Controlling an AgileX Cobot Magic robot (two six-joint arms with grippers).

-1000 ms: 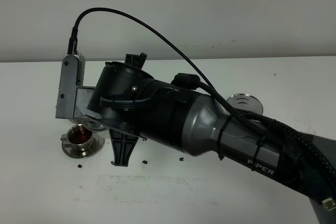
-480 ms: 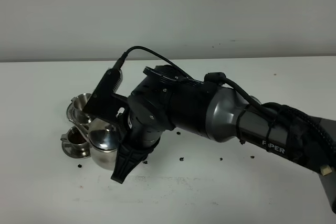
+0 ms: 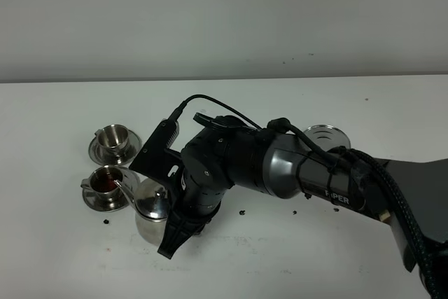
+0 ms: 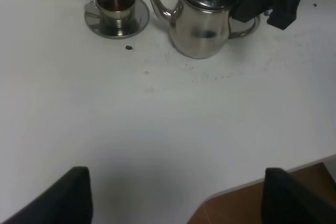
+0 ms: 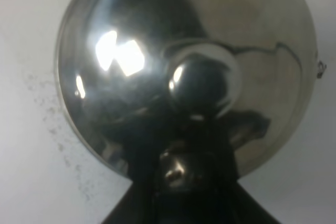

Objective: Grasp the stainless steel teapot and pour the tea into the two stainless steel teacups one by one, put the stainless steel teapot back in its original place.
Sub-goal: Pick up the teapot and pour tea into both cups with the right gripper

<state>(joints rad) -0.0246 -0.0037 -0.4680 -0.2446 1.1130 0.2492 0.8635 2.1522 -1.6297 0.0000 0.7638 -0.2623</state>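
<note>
The stainless steel teapot [image 3: 150, 209] stands upright at table level, its spout toward the near teacup [image 3: 106, 182], which holds dark tea on its saucer. The far teacup [image 3: 114, 136] sits just behind it. My right gripper [image 3: 176, 227] reaches across from the right and is shut on the teapot's loop handle. The right wrist view looks straight down on the teapot's lid and knob [image 5: 202, 85]. The original place, a flat steel disc [image 3: 325, 136], lies at the right behind the arm. In the left wrist view my left gripper [image 4: 178, 195] is open and holds nothing, well short of the teapot [image 4: 202, 22] and the near teacup [image 4: 116, 2].
Small dark specks [image 3: 242, 211] are scattered on the white table [image 3: 266, 264] around the teapot. The right arm [image 3: 308, 173] stretches across the middle. A table edge with brown floor beyond [image 4: 273, 198] shows in the left wrist view.
The right arm has come down and forward, and the teapot has gone from hidden under the arm to upright beside the near teacup. The far teacup is now uncovered.
</note>
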